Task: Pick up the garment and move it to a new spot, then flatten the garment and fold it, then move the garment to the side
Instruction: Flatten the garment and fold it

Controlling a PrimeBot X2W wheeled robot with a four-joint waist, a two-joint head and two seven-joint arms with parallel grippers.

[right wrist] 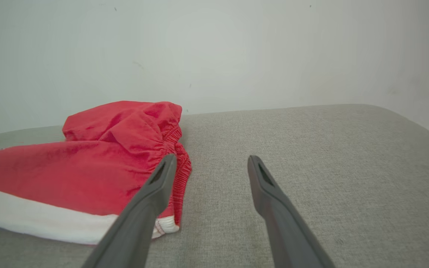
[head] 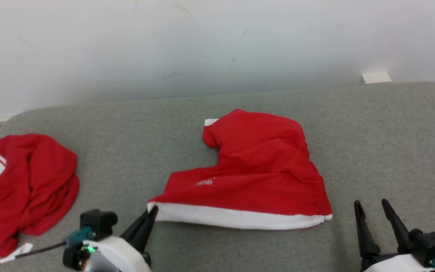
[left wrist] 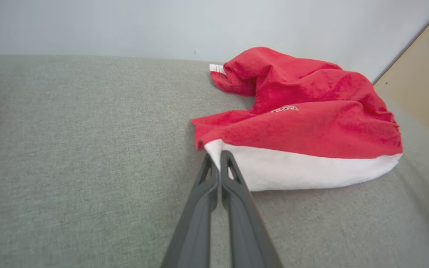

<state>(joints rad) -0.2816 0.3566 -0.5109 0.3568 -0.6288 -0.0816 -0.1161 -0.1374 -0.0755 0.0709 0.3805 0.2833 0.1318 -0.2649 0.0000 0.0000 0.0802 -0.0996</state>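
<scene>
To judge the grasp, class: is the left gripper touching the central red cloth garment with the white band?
Touching. The left wrist view shows the left gripper closed on the white corner of the red cloth garment.

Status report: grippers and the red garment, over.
Left gripper shut on garment hem corner. Right gripper open, clear of it. Other red garment far left.

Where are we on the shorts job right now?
Early. Nothing looks done: the red shorts lie rumpled and unfolded on the grey cushion. In hand: the left hand is shut on their white-striped corner; the right hand hangs open near the waistband end. Left: lift, relocate, flatten, fold, move aside.
</scene>
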